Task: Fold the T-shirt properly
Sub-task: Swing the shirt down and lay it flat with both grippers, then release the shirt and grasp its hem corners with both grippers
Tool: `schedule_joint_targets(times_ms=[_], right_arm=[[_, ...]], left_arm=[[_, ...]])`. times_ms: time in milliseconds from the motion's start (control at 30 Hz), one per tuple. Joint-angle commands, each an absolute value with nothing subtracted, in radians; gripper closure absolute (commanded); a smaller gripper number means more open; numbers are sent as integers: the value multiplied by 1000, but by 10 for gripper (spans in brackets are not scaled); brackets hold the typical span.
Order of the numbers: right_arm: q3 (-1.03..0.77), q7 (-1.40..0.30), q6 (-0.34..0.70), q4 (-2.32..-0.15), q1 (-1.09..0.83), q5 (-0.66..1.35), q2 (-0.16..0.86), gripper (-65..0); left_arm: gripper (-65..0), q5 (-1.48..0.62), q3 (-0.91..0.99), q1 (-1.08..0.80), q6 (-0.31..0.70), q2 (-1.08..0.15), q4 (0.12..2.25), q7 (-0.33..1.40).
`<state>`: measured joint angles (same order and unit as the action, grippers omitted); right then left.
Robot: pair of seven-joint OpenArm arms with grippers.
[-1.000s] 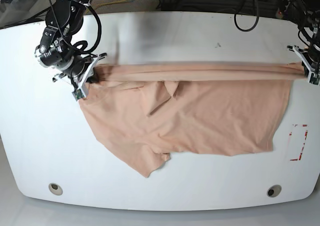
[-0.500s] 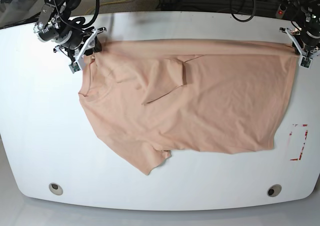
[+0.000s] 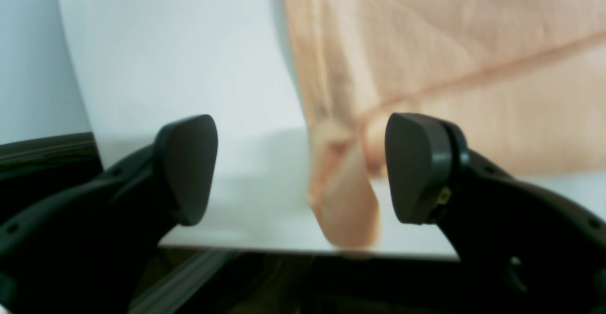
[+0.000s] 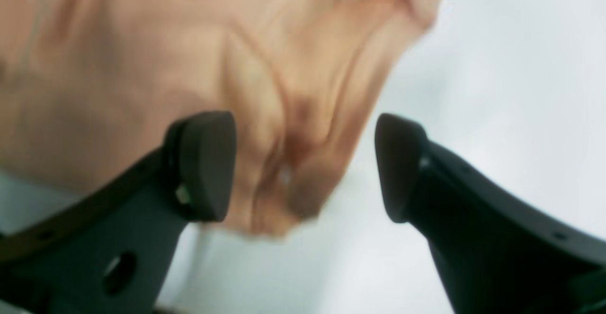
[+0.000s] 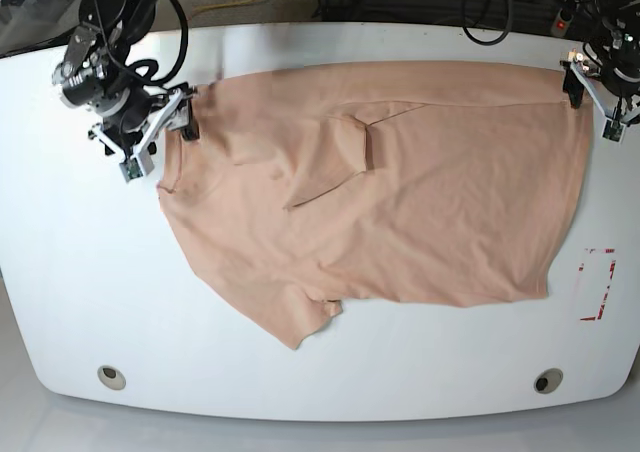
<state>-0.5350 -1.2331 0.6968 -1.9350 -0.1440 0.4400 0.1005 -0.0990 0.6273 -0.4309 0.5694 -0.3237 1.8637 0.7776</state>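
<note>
Where the white table (image 5: 60, 272) curves toward its far edge, the T-shirt (image 5: 400, 202) lies spread out flat — soft peach cotton, creased, with one sleeve folded back over the chest and the other poking toward the near side. At its far left corner in the base view, the right gripper (image 5: 160, 137) stands with jaws spread, a bunched, wrinkled tip of cloth loose between the dark rounded pads (image 4: 208, 162). At the opposite far corner the left gripper (image 5: 590, 97) is also parted wide; a limp hem corner hangs between its smooth black fingers (image 3: 189, 162), touching neither — right at the table's edge.
</note>
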Motion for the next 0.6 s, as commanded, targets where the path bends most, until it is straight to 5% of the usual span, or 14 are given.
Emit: schedule_joint_targets(times_ms=[0, 567], right_arm=[[-529, -1214, 698, -1894, -82, 456, 127, -430], [-524, -992, 698, -1159, 423, 208, 251, -430]], left_arm=[[-519, -166, 641, -406, 564, -343, 1888, 779], [-524, -143, 682, -70, 555, -328, 1834, 871]])
